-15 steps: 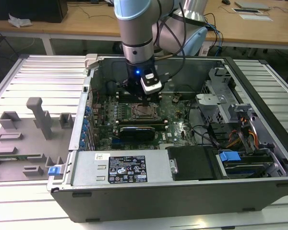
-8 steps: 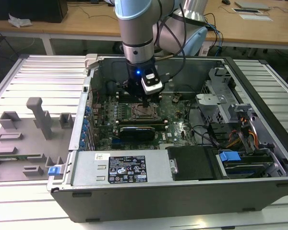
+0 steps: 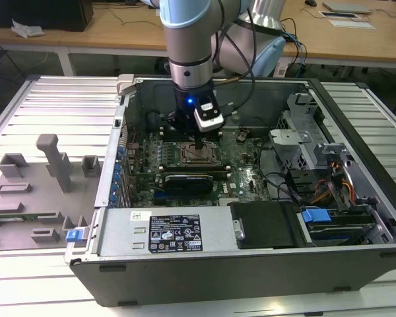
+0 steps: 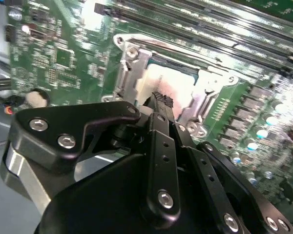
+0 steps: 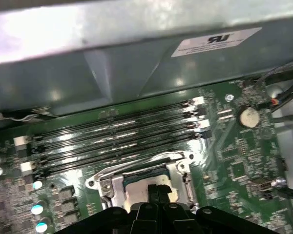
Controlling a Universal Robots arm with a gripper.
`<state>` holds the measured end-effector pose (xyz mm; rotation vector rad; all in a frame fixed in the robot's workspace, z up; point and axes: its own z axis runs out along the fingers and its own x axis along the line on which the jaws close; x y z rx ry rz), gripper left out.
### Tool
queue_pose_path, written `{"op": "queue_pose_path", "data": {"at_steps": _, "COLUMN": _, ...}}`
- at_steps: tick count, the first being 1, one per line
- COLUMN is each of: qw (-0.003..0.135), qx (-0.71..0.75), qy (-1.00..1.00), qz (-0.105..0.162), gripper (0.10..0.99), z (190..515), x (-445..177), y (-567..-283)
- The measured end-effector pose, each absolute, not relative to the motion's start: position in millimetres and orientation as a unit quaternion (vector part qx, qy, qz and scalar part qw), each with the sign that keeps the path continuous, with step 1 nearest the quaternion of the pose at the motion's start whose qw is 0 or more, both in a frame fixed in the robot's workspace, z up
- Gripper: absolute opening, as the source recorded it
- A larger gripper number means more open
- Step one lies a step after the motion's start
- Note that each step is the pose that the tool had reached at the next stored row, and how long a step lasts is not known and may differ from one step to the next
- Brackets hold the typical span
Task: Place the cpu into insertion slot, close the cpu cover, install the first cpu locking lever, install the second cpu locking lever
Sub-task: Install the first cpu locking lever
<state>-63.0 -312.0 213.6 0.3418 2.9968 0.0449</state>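
Observation:
Inside the open computer case (image 3: 119,125), the gripper (image 3: 198,141) hangs straight over the insertion slot (image 3: 197,154) on the green motherboard. In both wrist views its black fingertips (image 4: 161,100) are pressed together, with nothing between them, right above the socket. The cpu (image 4: 173,83) lies in the slot, its pale face showing through the window of the silver cpu cover (image 4: 132,73), which lies flat around it. In the first wrist view the cover (image 5: 110,187) frames the cpu (image 5: 134,195) just past the gripper (image 5: 158,191). A wire locking lever (image 4: 176,53) runs along one edge of the socket.
Several long memory slots (image 5: 117,136) lie beside the socket, below the case wall (image 5: 136,73). A long black card (image 3: 195,178) sits on the socket's near side. Cables and drive cages (image 3: 317,178) stand at the exterior view's right. A grey fixture tray (image 3: 46,191) lies outside, left.

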Motion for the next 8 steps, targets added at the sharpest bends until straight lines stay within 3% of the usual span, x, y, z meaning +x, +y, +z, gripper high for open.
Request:
{"op": "queue_pose_path", "data": {"at_steps": 1, "qw": 0.053, "qx": 0.113, "qy": 0.992, "qz": 0.014, "gripper": 0.106, "z": 213.5, "x": -62.9, "y": -311.9}}
{"op": "queue_pose_path", "data": {"at_steps": 8, "qw": 0.052, "qx": 0.095, "qy": 0.994, "qz": 0.014, "gripper": 0.106, "z": 213.3, "x": -62.8, "y": -311.9}}
